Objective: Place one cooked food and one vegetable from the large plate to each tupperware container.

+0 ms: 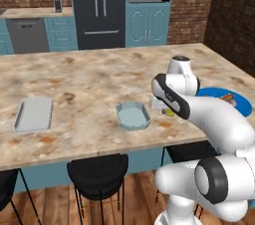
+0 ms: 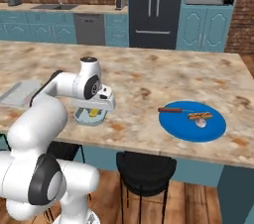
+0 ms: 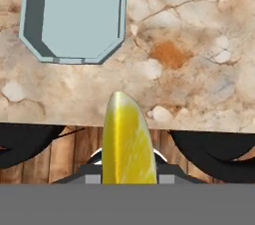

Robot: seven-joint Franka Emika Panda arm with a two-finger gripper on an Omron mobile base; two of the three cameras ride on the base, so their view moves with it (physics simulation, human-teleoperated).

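One vegetable is in transit: the slim yellow one sits clamped between the gripper's fingers, with the gripper (image 2: 93, 114) held above the counter's front edge.

Reading left to right along the counter (image 1: 89, 77): the rectangular container (image 1: 34, 114) lies near the left front, nothing visible inside it. The octagonal container (image 1: 133, 116) sits mid-front, its interior bare, just beside the hand. The large blue plate (image 2: 184, 128) rests toward the right front edge, carrying the sausage on a stick (image 2: 171, 110), the hot dog (image 2: 200, 115) and the pale garlic bulb (image 2: 201, 123).

Judgement: this is the carry stage of the first placement. The next move calls for centring the vegetable over the octagonal container, lowering, and releasing inside the rim. Three items remain to be distributed.
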